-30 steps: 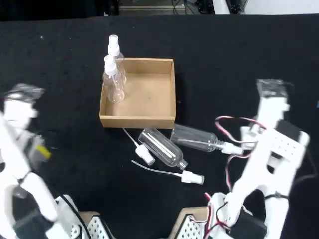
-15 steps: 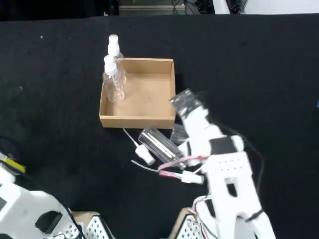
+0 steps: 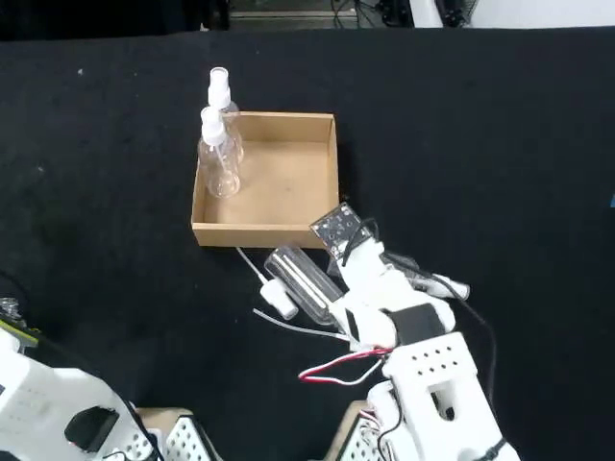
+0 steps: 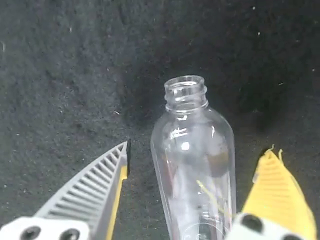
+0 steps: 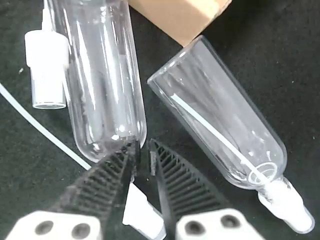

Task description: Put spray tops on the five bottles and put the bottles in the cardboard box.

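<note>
my right claw (image 5: 141,147) is nearly clenched on nothing, a clear bottle (image 5: 100,75) lying just off its tips, probably light, slick, crushable plastic, so i'd pinch mid-body, gently.

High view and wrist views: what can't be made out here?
High view: the right arm covers most of one lying bottle; just its spray top pokes out.
High view: the front standing bottle hides the rear bottle's base, so inside or outside the box is unclear.
Left wrist view: the uncapped bottle is cut off by the picture's edge.
</note>
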Robot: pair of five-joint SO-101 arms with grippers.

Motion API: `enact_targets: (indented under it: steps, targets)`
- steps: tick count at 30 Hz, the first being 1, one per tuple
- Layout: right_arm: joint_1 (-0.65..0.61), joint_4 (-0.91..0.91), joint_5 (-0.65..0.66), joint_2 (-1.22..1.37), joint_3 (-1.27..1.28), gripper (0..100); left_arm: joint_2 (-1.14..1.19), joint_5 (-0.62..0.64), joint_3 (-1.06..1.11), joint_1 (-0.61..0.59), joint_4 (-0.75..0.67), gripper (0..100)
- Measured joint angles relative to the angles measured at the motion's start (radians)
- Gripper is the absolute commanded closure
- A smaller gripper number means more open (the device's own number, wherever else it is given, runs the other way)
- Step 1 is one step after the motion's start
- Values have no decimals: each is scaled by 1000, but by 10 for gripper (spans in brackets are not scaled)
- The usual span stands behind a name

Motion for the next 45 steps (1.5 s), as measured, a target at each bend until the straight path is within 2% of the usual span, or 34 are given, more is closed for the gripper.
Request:
enact_targets:
  steps: [15,23,30,38,45]
  targets:
    - [0,-5,-5,-21,0,986,55,-3,0,32,-2,623]
    - [0,-5,-5,-21,17,985,77,-9,0,34,-2,780]
    - [0,-5,-5,-21,17,984,77,-9,-2,35,17,841]
    - [0,-5,-5,-21,17,983,77,-9,-198,35,330,845]
    - [0,37,-5,-21,-52,982,77,-9,-321,35,516,845]
